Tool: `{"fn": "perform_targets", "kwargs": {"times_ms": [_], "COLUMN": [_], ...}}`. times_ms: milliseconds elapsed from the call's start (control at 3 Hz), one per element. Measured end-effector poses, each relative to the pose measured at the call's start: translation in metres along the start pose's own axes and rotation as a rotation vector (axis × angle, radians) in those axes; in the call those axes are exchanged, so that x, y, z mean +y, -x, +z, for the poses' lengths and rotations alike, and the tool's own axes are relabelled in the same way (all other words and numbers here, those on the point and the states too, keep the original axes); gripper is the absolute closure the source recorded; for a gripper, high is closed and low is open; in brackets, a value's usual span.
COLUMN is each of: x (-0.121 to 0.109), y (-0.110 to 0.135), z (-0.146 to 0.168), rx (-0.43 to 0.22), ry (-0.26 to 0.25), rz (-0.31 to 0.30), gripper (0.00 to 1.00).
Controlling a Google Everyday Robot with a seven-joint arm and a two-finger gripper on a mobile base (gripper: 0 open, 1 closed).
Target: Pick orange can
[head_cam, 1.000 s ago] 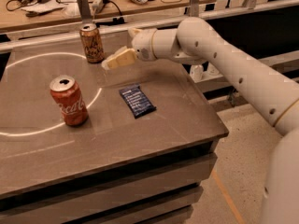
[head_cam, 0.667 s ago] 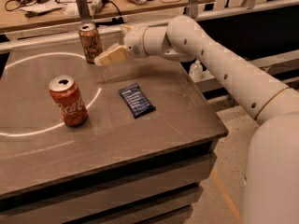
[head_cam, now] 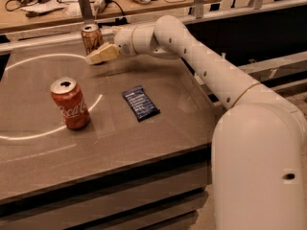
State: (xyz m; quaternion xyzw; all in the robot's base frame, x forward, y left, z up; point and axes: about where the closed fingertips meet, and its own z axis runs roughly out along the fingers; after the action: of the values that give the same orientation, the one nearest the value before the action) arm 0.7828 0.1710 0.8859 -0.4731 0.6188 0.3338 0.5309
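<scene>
We are working over one brown worktop, with one white arm stretching to the middle of its far side. The orange can is standing upright there near the back edge, and the pincer is hovering just beside its lower right side. It is spread wide. We are judging this the line-up: we should be centring on the can's middle without tipping it. We are counting two cans, the other a red Coca-Cola can, one dark blue packet and one pincer.

The red can reads "Coca-Cola" (white script); the orange can beside the hand seems illegible.
</scene>
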Motion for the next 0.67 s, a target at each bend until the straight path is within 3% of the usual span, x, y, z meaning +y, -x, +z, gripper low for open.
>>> {"fn": "perform_targets", "kwargs": {"times_ms": [667], "x": [-0.004], "y": [-0.004], "z": [0.041], "rx": [-0.025], "ry": [0.075], "rz": [0.025], "gripper": [0.49]}}
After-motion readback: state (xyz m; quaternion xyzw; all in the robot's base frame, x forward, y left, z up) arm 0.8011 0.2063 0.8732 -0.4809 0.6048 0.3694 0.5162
